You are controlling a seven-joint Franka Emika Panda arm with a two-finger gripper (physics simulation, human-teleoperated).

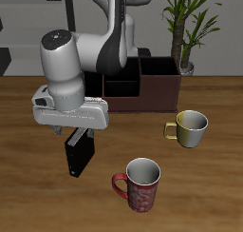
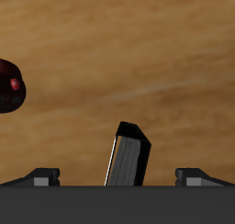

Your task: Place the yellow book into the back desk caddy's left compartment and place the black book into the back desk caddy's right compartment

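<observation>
The black book [image 1: 79, 156] stands upright on the wooden table, glossy and thick. My gripper [image 1: 78, 132] hangs directly over its top edge. In the wrist view the black book [image 2: 128, 155] rises between the two fingertips [image 2: 42, 177], which stand wide apart and do not touch it, so the gripper [image 2: 119, 178] is open. The back desk caddy [image 1: 157, 87], a dark reddish-brown box with black sections, sits farther back, partly behind the arm. The yellow book is out of view.
A gold mug [image 1: 191, 128] stands in front of the caddy's end. A red patterned mug [image 1: 140, 184] sits near the table's front edge, beside the black book, and shows in the wrist view as the red mug [image 2: 9, 85]. A potted plant [image 1: 190, 27] stands behind the caddy.
</observation>
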